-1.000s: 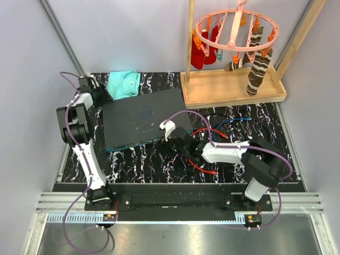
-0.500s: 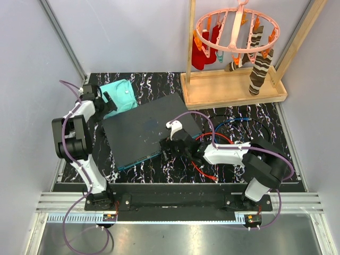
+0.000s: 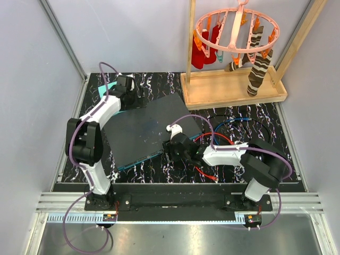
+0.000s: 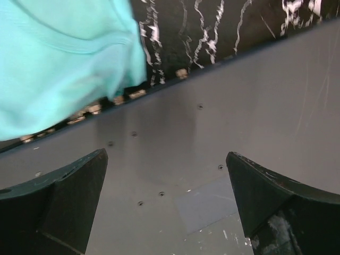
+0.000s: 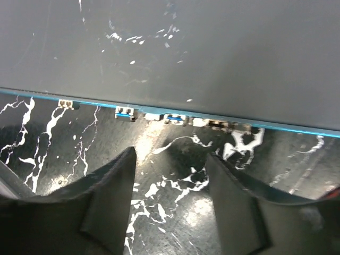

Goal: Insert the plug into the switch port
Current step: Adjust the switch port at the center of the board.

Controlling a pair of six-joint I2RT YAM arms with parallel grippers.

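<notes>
The switch, a flat dark grey box, lies skewed on the marbled mat with its teal-blue edge facing the near side. My left gripper hovers over its far edge. In the left wrist view this gripper is wide open above the grey top, holding nothing. My right gripper sits just in front of the teal edge. In the right wrist view it is open over bare mat, facing the row of sockets. Red, blue and black cables lie right of the switch; no plug shows clearly.
A folded teal cloth lies just beyond the switch's far corner, mostly hidden under my left arm from above. A wooden tray with a pink sock hanger stands at the back right. Cable loops cover the mat's right half.
The switch has swung round to a skewed angle. My left arm has moved right from the far-left corner, and its jaws have opened. The right gripper's jaws have narrowed.
</notes>
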